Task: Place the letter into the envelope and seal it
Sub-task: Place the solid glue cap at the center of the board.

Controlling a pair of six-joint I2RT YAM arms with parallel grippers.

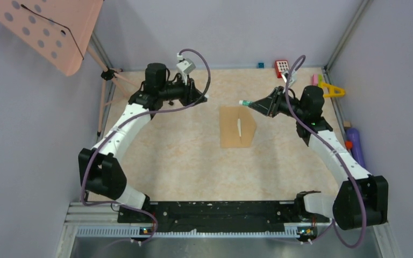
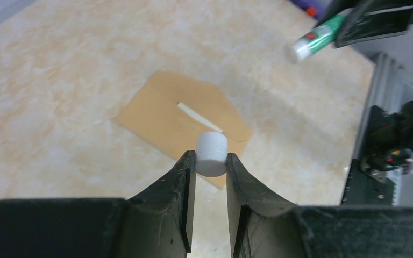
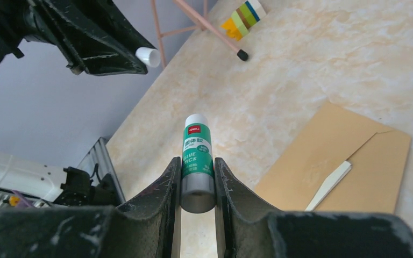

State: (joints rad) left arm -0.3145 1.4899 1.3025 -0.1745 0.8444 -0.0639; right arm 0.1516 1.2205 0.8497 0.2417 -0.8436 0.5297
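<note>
Envelope [image 1: 236, 127] lies flat approx mid-worktop, tan-brown, w/ its pointed flap open and aimed at the right edge. A thin pale strip [image 1: 239, 127] shows along the fold line where flap meets body; can't tell if it's tucked inside or just lying on top.

Left end effector [image 2: 211, 161] hangs in the air over the far-left part of the worktop, jaws narrow and pinched on a small white cap [image 2: 212, 153], a short cylinder held btwn the very tips. Right end effector [image 3: 197, 166] is up over the far-right part, jaws narrow too, clamped on a glue stick [image 3: 196, 156] w/ green label, grey base and white tip sticking out past the fingers toward the left arm. The two tips face each other, well apart, neither touching the envelope.

Pink perforated board [image 1: 48, 32] on thin legs stands off the far-left corner. Small coloured blocks [image 1: 282, 68] sit along the far edge nr the right corner.
</note>
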